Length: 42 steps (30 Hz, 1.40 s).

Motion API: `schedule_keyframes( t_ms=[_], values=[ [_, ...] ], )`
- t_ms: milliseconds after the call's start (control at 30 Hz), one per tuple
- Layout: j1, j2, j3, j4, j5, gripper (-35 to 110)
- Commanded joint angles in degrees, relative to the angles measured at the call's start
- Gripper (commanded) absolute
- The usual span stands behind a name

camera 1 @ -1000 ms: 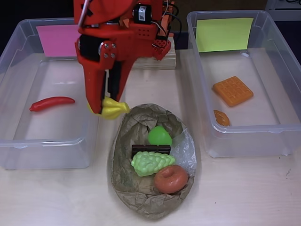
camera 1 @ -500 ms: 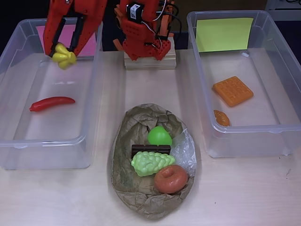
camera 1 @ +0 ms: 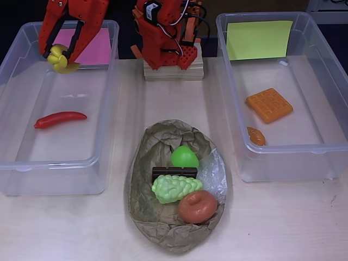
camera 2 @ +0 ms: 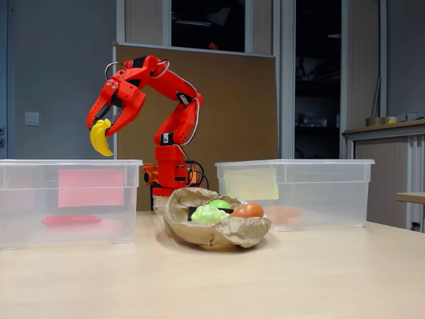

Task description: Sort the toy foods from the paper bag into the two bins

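- Pale tabletop, two bins flanking the paper bag (camera 1: 174, 187).
- My gripper (camera 1: 61, 54) clamps the bananas (camera 2: 100, 137) above the pink-sheet bin (camera 1: 16, 163), left of the bag.
- I'd lower before releasing, avoiding the chili (camera 1: 60, 119).

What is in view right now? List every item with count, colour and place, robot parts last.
bins: 2, clear plastic; pink-sheet bin on the overhead view's left, yellow-green-sheet bin on its right
chili: 1, red, in pink-sheet bin
waffle: 1, orange, in yellow-green-sheet bin
croissant: 1, brown-orange, same bin, near the front wall
paper bag: 1, crumpled brown, on table between bins
apple: 1, green, in bag
chocolate bar: 1, dark, in bag
grapes: 1 bunch, pale green, in bag
donut: 1, brown, in bag
bananas: 1 bunch, yellow, held above pink-sheet bin
gripper: 1, red, shut on bananas
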Motion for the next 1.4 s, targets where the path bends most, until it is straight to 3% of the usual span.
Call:
schedule_keyframes(
  t_ms=[0,367,600,867,1067,1367],
  values=[
    [1.2,1.4,1.7,-1.3,1.1,24],
    [-2.5,0.9,4.7,-4.3,4.0,24],
    [-16.3,-2.4,-4.2,-2.5,5.6,20],
    [-36.5,-21.2,-21.2,1.1,6.6,19],
    [-45.0,-38.5,-29.8,4.0,7.8,19],
    [-51.2,-48.4,-22.8,-4.0,4.8,18]
  ],
)
